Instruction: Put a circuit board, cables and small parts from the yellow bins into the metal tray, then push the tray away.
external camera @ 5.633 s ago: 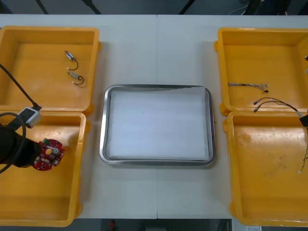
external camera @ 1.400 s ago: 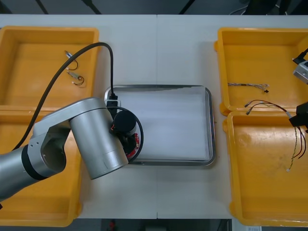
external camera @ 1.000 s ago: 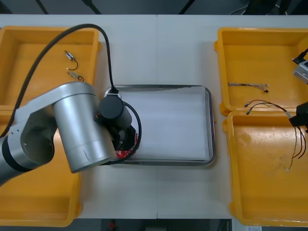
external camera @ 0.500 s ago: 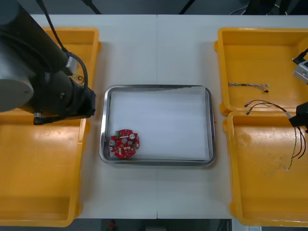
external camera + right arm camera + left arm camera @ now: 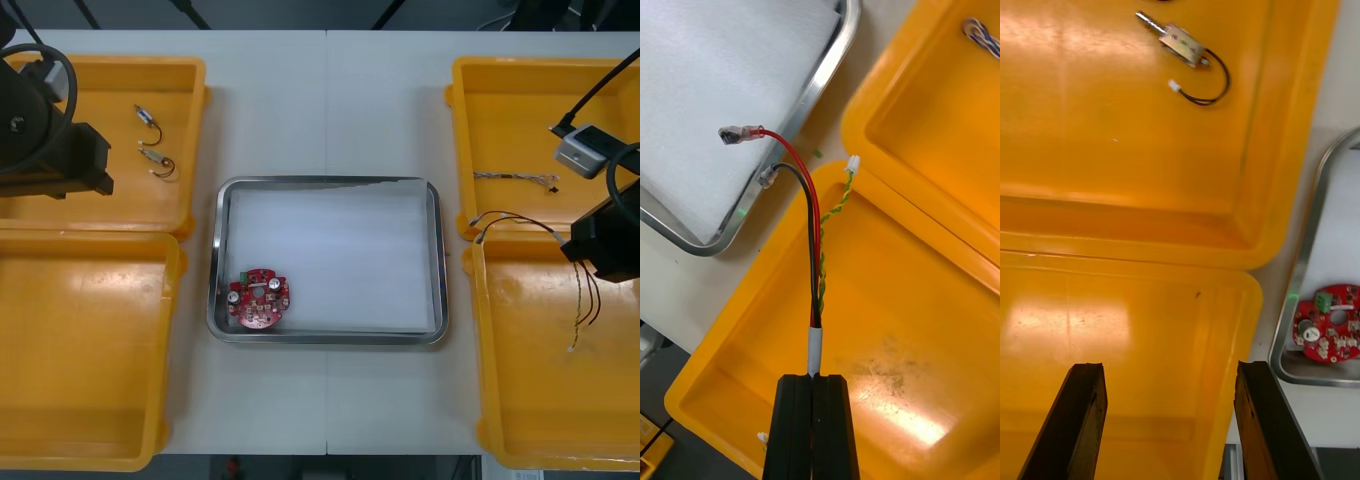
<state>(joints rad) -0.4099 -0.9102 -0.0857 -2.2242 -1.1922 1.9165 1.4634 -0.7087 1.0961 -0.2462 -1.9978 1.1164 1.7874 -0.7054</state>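
Cable (image 5: 815,346) in right gripper (image 5: 814,379), tips toward tray (image 5: 824,79)

- The light desk (image 5: 330,100) is carrying five things, all resting directly on its top.
- A metal tray (image 5: 325,181) is lying at the middle, its long sides running across the desk.
- Two yellow bins are sitting at the left, the far left bin (image 5: 100,62) touching the near left bin (image 5: 172,330).
- Two more are sitting at the right, the far right bin (image 5: 460,150) touching the near right bin (image 5: 478,350).
- Bare desk is showing between the tray and the bins on each side.
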